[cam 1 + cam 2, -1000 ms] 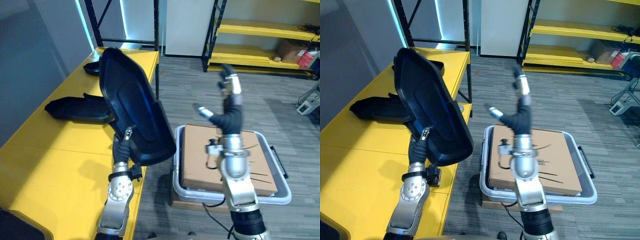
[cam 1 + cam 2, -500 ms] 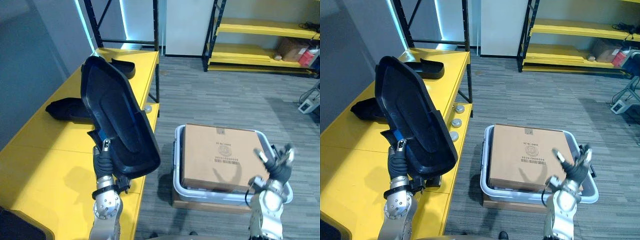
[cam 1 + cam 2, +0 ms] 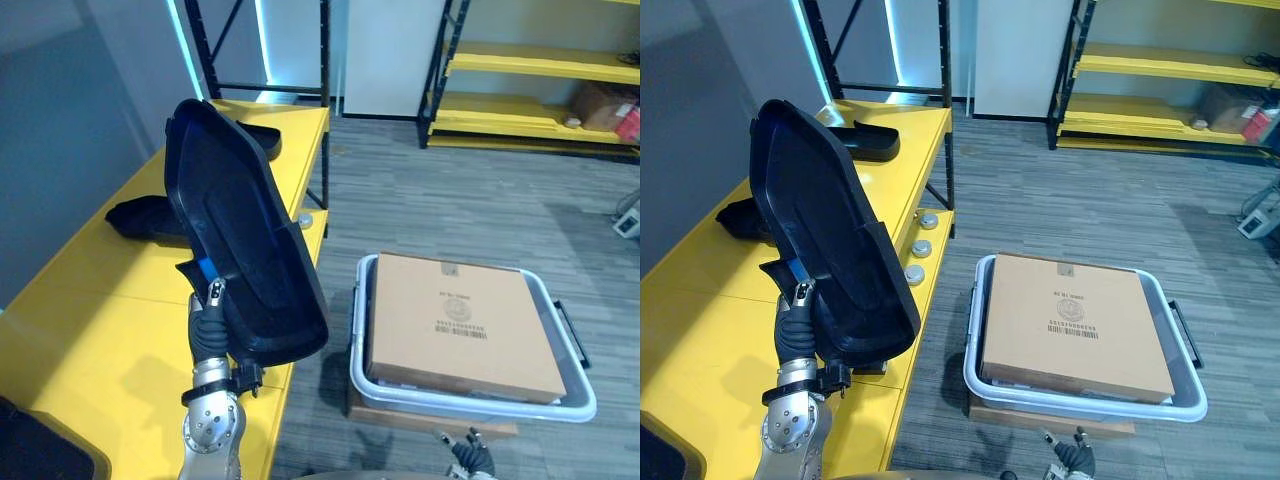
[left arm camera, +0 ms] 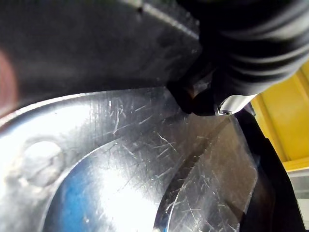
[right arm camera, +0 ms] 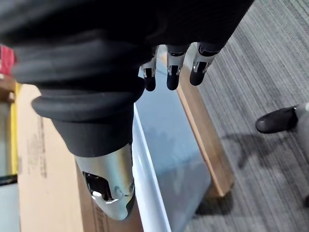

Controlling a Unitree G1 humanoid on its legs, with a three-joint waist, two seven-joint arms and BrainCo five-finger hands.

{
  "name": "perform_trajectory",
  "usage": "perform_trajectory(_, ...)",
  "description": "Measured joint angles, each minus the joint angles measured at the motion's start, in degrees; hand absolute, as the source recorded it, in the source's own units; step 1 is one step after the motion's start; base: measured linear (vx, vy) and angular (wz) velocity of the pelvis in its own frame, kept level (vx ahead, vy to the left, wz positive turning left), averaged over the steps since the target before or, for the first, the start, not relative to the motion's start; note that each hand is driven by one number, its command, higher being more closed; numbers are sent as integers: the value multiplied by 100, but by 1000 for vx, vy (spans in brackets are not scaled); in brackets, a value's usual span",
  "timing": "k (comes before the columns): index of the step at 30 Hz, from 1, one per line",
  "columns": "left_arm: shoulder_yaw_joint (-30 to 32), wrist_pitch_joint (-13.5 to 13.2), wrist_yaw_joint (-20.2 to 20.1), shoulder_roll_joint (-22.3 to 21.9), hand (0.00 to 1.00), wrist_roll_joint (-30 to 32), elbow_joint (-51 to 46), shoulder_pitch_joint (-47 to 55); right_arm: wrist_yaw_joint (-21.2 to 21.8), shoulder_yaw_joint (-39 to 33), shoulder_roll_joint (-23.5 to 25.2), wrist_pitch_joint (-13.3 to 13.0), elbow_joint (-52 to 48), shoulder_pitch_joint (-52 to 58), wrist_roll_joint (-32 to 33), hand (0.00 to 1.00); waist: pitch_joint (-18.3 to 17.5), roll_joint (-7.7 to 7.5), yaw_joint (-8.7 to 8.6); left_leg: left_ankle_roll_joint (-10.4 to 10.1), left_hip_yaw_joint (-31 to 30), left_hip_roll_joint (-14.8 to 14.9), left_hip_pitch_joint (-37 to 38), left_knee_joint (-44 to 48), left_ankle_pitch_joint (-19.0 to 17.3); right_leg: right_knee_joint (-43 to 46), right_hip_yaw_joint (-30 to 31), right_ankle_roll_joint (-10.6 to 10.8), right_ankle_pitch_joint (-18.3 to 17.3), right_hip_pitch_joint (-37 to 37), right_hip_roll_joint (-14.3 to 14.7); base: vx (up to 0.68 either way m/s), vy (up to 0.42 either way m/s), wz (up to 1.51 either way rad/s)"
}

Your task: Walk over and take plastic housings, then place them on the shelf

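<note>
The raised housing [image 3: 245,240] hides all of the left hand [image 3: 211,302] except the thumb pinching its lower rim. It also screens part of the near housing [image 3: 138,214] at 9 o'clock and the far housing [image 3: 263,144] at 11 o'clock. At 5 o'clock the bottom edge cuts off the right hand [image 3: 466,464]. In the left wrist view the shell is close and its scratches show.

Warehouse-like workshop, yellow steel shelving racks [image 3: 540,63], grey carpet floor [image 3: 450,200]
</note>
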Motion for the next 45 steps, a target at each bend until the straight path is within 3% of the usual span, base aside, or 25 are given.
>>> perform_trajectory(2, -69, 0, -5, -34, 100, 0, -3, 3, 31, 105, -12, -1, 66, -45, -48, 0, 56, -38, 8, 0, -358, -75, -34, 145, 0, 113, -383, 50, -123, 153, -69, 35, -30, 104)
perform_trajectory(7, -190, 2, 4, -56, 100, 1, -259, -14, -10, 388, -56, -40, 178, -215, -60, 0, 178, -37, 275, -9, -1343, -377, -370, 616, -2, 548, -1507, 101, -474, 327, -312, 20, -9, 115)
perform_trajectory(9, -191, -6, 20, -51, 100, 1, -503, -41, -208, 396, -77, -22, 199, -278, -58, 0, 298, -11, 306, -125, -1691, -539, -645, 885, -25, 784, -1998, 125, -631, 305, -438, -37, 1, 123)
perform_trajectory(10, -168, -28, 28, -49, 100, 0, -639, -43, -288, 396, -98, -64, 195, -286, -59, 0, 422, 9, 317, -181, -1505, -512, -795, 960, -196, 898, -2228, 117, -673, 307, -488, -120, 10, 124)
perform_trajectory(11, -146, -47, 27, -39, 100, 1, -688, -90, -346, 396, -124, -80, 170, -304, -58, 0, 491, 13, 273, -291, -605, -232, -1051, 1145, -439, 998, -2514, 118, -685, 296, -546, -141, 18, 103)
perform_trajectory(12, -146, -54, 29, -30, 100, 1, -689, -122, -381, 396, -166, -81, 168, -306, -58, 0, 516, 46, 276, -313, -169, -72, -1157, 1255, -455, 1042, -2642, 117, -686, 295, -553, -188, 58, 93)
perform_trajectory(14, -134, -126, 45, -44, 100, 1, -701, -83, -502, 403, -318, -65, 150, -311, -59, 0, 554, 150, 292, -107, 1452, 566, -1513, 1757, -636, 1153, -3155, 122, -715, 332, -522, -131, 38, 63)
perform_trajectory(16, -85, -144, 110, -44, 100, 4, -706, -101, -560, 407, -401, -41, 145, -294, -59, 0, 552, 139, 286, 33, 2161, 825, -1640, 2085, -755, 1058, -3549, 127, -726, 387, -641, -20, 42, 57)
perform_trajectory(17, -82, -149, 130, -33, 100, 6, -736, -95, -578, 407, -428, -41, 143, -279, -59, 0, 563, 167, 287, 197, 2349, 975, -1715, 2327, -832, 1107, -3645, 134, -742, 397, -657, -14, 85, 78)
perform_trajectory(18, -26, -188, 142, -55, 100, 4, -829, -31, -618, 388, -484, -40, 136, -213, -57, 0, 565, 259, 281, 77, 2415, 1104, -1828, 2566, -762, 1382, -3816, 261, -871, 445, -650, -19, 123, 89)
perform_trajectory(23, 511, -338, 446, -128, 100, -129, -1077, 193, -630, 280, -631, -8, 161, -29, -61, 0, 507, 157, 315, 108, 1820, 476, -1829, 2400, -718, 1549, -4449, 222, -918, 737, -989, 30, 123, 77)
perform_trajectory(25, 489, -369, 396, -131, 100, -200, -1131, 207, -682, 180, -634, 20, 167, -76, -60, 0, 508, 162, 317, 168, 1585, 319, -1807, 2519, -763, 2014, -4590, 61, -1037, 846, -1205, 49, 105, 58)
perform_trajectory(27, 450, -371, 377, -130, 100, -227, -1139, 207, -685, 92, -637, 45, 167, -35, -59, 0, 512, 154, 298, 201, 1385, 223, -1806, 2566, -786, 2525, -4380, -160, -1138, 809, -1382, 30, 52, 70)
perform_trajectory(28, 322, -367, 377, -126, 100, -234, -1139, 194, -685, 79, -637, 47, 168, 93, -59, 0, 517, 150, 274, 233, 1117, 133, -1783, 2588, -805, 3218, -3540, -633, -1250, 536, -1511, 2, 15, 82)
perform_trajectory(30, 220, -366, 381, -114, 100, -237, -1137, 154, -684, 81, -600, 75, 167, 187, -57, 0, 522, 156, 264, 220, 763, 77, -1747, 2562, -797, 3519, -2182, -619, -1631, 161, -1208, -31, -35, 82)
perform_trajectory(31, 96, -367, 385, -101, 100, -235, -1136, 127, -684, 83, -518, 157, 167, 215, -46, 0, 540, 159, 271, 128, 444, 22, -1648, 2401, -700, 3572, -987, -435, -1914, -148, -774, -37, -67, 86)
perform_trajectory(33, -56, -371, 383, -92, 100, -229, -1127, 108, -683, 118, -414, 176, 141, 259, -36, 0, 525, 103, 219, -6, 114, -9, -1595, 2195, -539, 3530, -213, -324, -2070, -377, -379, -55, -115, 91)
perform_trajectory(34, -178, -373, 384, -83, 100, -225, -1071, 93, -638, 252, -350, 173, 1, 309, 32, 0, 525, 43, 97, -133, -192, -88, -1631, 2018, -450, 3317, 123, -258, -2111, -511, -201, -105, -161, 104)
perform_trajectory(35, -218, -371, 380, -78, 100, -223, -1028, 81, -557, 312, -295, 167, -97, 331, 63, 0, 522, 0, 84, -171, -272, -141, -1629, 1949, -426, 3097, 199, -263, -2108, -491, -186, -144, -217, 118)
perform_trajectory(36, -277, -371, 381, -67, 100, -211, -1027, 84, -441, 417, -240, 162, -199, 300, 80, 0, 511, -132, 119, -263, -348, -287, -1657, 1861, -368, 2705, 219, -265, -2111, -453, -249, -142, -210, 117)
perform_trajectory(37, -349, -415, 404, -38, 100, -221, -902, 74, -418, 496, -167, 154, -272, 175, 92, 0, 480, -338, 106, -315, -495, -409, -1714, 1891, -249, 2499, 34, -109, -2088, -490, -392, -109, -256, 130)
perform_trajectory(38, -434, -406, 375, -60, 100, -206, -840, 147, -422, 532, -153, 130, -321, 19, 107, 0, 426, -170, 199, -342, -509, -287, -1940, 2408, -304, 2358, -215, -157, -2001, -441, -288, -64, -205, 106)
perform_trajectory(40, -416, -441, 384, -72, 100, -227, -834, 182, -431, 588, -152, 76, -315, -255, 110, 0, 370, 89, 310, -392, -604, 46, -1791, 2457, -403, 2168, -411, -225, -1845, -348, -24, -18, -144, 53)
perform_trajectory(42, -367, -483, 400, -83, 100, -241, -816, 156, -446, 712, -131, 10, -331, -494, 101, 0, 344, 86, 336, -493, -594, 136, -1809, 2261, -296, 2050, -525, -230, -1705, -351, 39, -11, -120, 22)
perform_trajectory(45, -433, -482, 375, -73, 100, -241, -679, 144, -579, 702, -119, 1, -480, -579, 38, 0, 233, 55, 337, -463, -532, 243, -1808, 2110, -226, 1702, -499, -237, -1500, -232, 163, 55, -64, -12)
